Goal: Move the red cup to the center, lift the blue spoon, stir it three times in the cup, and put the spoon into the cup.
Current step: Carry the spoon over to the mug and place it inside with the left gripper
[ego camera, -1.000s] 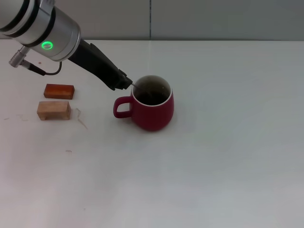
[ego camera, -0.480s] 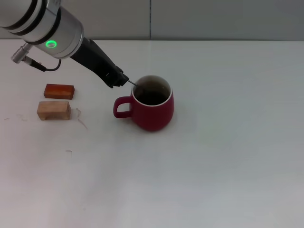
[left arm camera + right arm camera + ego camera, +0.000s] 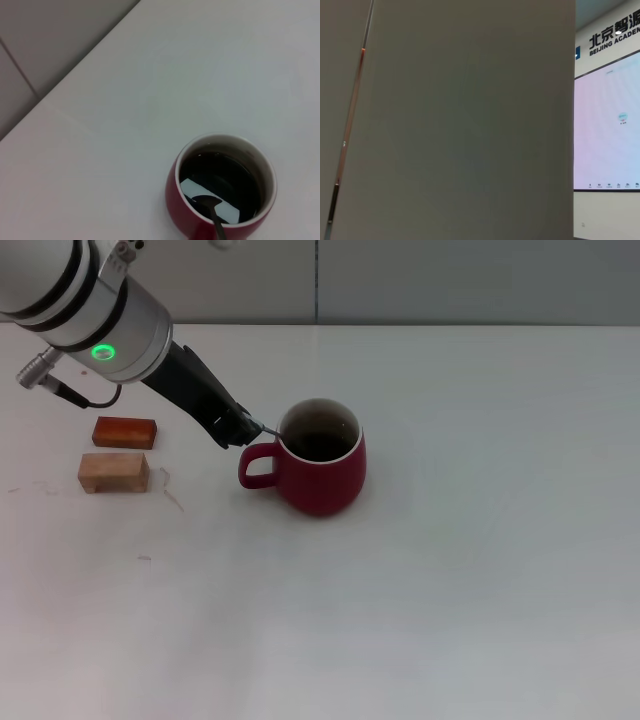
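The red cup point(image 3: 322, 475) stands upright near the middle of the white table, its handle pointing to the left. My left gripper point(image 3: 243, 428) is just left of the cup's rim, above the handle, shut on the blue spoon. Only the spoon's grey neck point(image 3: 268, 428) shows, running from the gripper over the rim; the blue handle is hidden in the gripper. In the left wrist view the cup point(image 3: 178, 212) has a dark inside, and the spoon's metal bowl point(image 3: 205, 202) lies in it. The right gripper is out of view.
Two small wooden blocks lie at the left of the table, a reddish one point(image 3: 125, 432) behind a pale one point(image 3: 113, 471). A grey wall runs along the table's far edge. The right wrist view shows only a wall and a screen.
My left gripper has moved down a little, staying by the left of the cup's rim. The spoon moved with it; the cup stayed put.
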`<state>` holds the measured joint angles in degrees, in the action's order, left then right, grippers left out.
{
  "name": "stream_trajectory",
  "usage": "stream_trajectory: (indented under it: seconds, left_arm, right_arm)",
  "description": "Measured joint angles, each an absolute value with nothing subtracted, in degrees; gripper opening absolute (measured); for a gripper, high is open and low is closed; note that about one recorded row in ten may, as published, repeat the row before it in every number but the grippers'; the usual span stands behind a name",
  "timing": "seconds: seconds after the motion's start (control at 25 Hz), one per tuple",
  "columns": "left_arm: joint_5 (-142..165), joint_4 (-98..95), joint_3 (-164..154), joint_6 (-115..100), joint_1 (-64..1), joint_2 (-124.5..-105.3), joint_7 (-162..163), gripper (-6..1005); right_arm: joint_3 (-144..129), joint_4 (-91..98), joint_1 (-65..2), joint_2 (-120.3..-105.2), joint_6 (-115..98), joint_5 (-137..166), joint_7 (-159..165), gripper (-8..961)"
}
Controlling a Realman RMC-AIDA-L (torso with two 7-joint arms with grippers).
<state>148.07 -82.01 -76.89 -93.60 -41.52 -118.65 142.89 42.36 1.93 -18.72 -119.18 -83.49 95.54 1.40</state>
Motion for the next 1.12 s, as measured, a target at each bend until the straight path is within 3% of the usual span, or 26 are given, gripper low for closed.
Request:
stream_trajectory:
  seconds: [1.12]
  left_arm:
    - [139.8, -81.3, -78.9, -87.3, -40.9, -118.74, 142.5, 191]
  right_arm:
    - [42.4, 1.4, -18.1, -119.17, -83.6, 95.5, 1.4, 679]
